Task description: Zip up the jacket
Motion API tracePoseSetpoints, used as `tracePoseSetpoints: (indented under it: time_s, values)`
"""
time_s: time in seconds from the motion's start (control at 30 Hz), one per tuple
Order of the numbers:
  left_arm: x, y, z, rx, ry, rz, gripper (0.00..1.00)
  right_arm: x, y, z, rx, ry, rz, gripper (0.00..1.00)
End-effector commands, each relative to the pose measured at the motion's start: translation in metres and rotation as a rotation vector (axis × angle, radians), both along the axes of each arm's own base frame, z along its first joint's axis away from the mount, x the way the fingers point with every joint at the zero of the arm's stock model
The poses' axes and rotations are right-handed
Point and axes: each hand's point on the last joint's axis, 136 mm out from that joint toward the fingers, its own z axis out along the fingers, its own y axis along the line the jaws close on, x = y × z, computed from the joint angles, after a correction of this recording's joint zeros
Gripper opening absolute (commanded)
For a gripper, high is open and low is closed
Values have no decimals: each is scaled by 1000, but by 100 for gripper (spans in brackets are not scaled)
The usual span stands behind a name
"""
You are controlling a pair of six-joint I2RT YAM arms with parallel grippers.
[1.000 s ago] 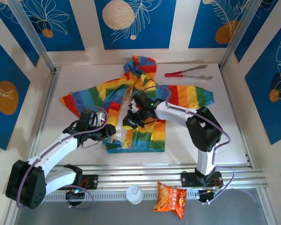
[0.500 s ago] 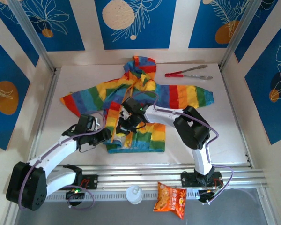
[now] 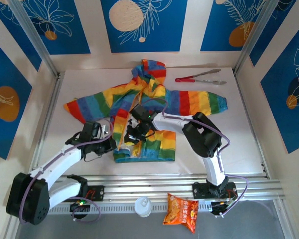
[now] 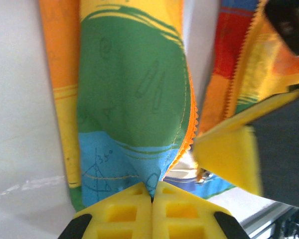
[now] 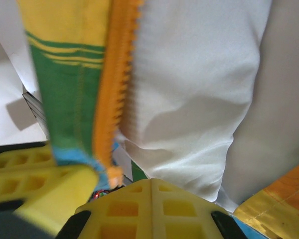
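Note:
The rainbow-striped jacket [image 3: 154, 94] lies spread on the white table, hood at the far side and front open. My left gripper [image 3: 115, 144] is at the bottom of the left front panel, and in the left wrist view it [image 4: 152, 196] is shut on the blue hem corner beside the orange zipper teeth [image 4: 189, 124]. My right gripper [image 3: 131, 135] sits just right of it over the front opening. In the right wrist view it [image 5: 151, 183] is shut where the white lining [image 5: 189, 89] meets its tips, with the orange zipper tape [image 5: 114, 84] hanging to the left.
Red-handled tongs [image 3: 200, 78] lie at the back right of the table. An aluminium rail [image 3: 164, 181] runs along the near edge. In front of it are a white bottle cap [image 3: 143, 206] and an orange snack bag [image 3: 181, 212]. Patterned walls enclose the table.
My right gripper has moved left and nearer, close to the left gripper, pulling the right front panel's edge along. The left gripper has moved a little nearer and down, and closed.

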Motion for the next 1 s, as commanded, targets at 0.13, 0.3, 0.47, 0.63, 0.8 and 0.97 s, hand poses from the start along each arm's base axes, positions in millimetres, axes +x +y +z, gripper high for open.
tracePoseSetpoints:
  time_s: [0.13, 0.3, 0.47, 0.63, 0.8, 0.97]
  values:
    - [9, -18, 43, -150, -70, -19, 0, -6, -9, -6, -1, 6, -38, 0]
    - [15, -31, 53, -261, -81, -6, 0, 13, -35, 24, 37, -113, -179, 6]
    - [20, -42, 60, -360, -82, -8, 0, 29, -50, 57, 97, -127, -238, 20]
    - [20, -48, 65, -419, -83, -18, 0, 34, -39, 81, 167, -116, -210, 33]
    - [19, -53, 65, -450, -75, -40, 0, 35, -29, 76, 178, -81, -178, 37]
    - [18, -56, 66, -467, -62, -63, 0, 32, -20, 72, 213, -31, -159, 38]
